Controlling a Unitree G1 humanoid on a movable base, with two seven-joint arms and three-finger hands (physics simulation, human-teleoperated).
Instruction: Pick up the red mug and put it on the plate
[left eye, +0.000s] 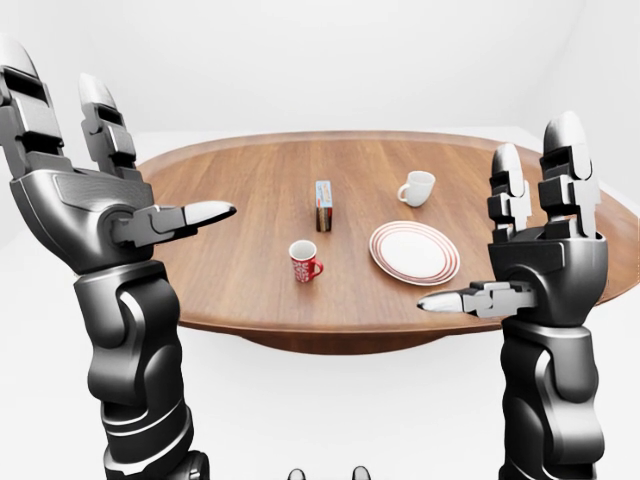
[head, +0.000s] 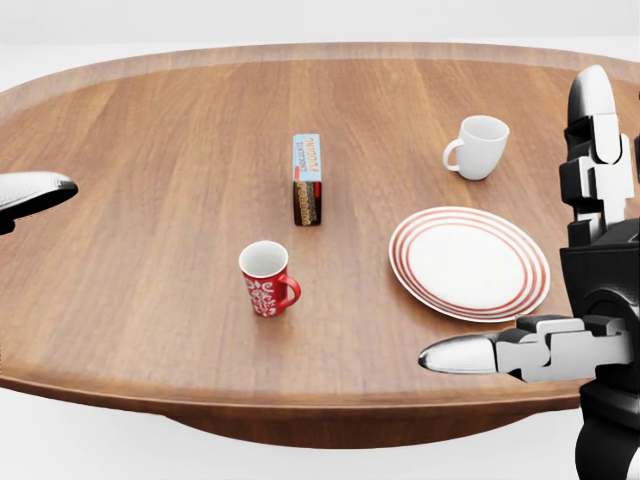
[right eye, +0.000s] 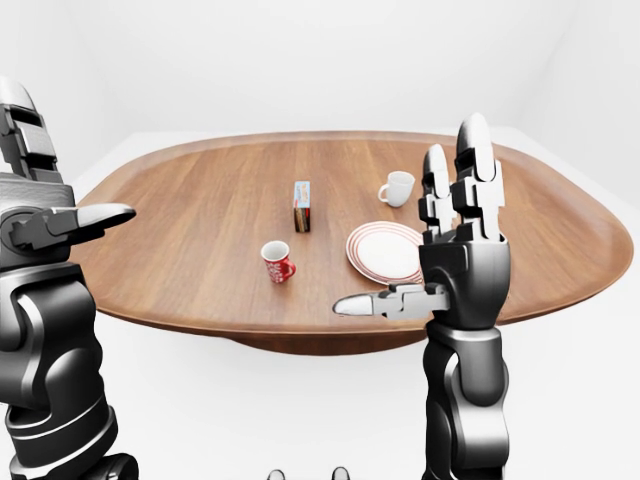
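Left-eye view. Round wooden table (left eye: 250, 190), white room around it. Left hand (left eye: 95, 195) raised at the view's left, fingers spread wide and upright, thumb pointing toward the table; holds nothing. Right hand (left eye: 545, 255) raised at the view's right, fingers wide and upright, thumb jutting left; holds nothing. Both hands stand clear of the table, nearer the camera than its edge.

Head view. Red mug (head: 267, 279): upright on the table, white pattern on its side, white inside, handle turned to the view's right; stands toward the table's near edge, left of centre, touched by neither hand. Plate (head: 469, 263): white with red rings at the rim, flat on the table, well to the right of the red mug, bare. Small box (head: 307, 179): standing on its narrow side, blue top, dark printed side, above and a little right of the red mug. White mug (head: 480, 146): upright, handle to the view's left, above the plate. Only the thumb tip of the left hand shows at the left edge; the right hand fills the right edge, partly overlapping the plate's rim in the picture.

Right-eye view. Same items, same layout; right hand sits near the centre, overlapping the plate's right side.
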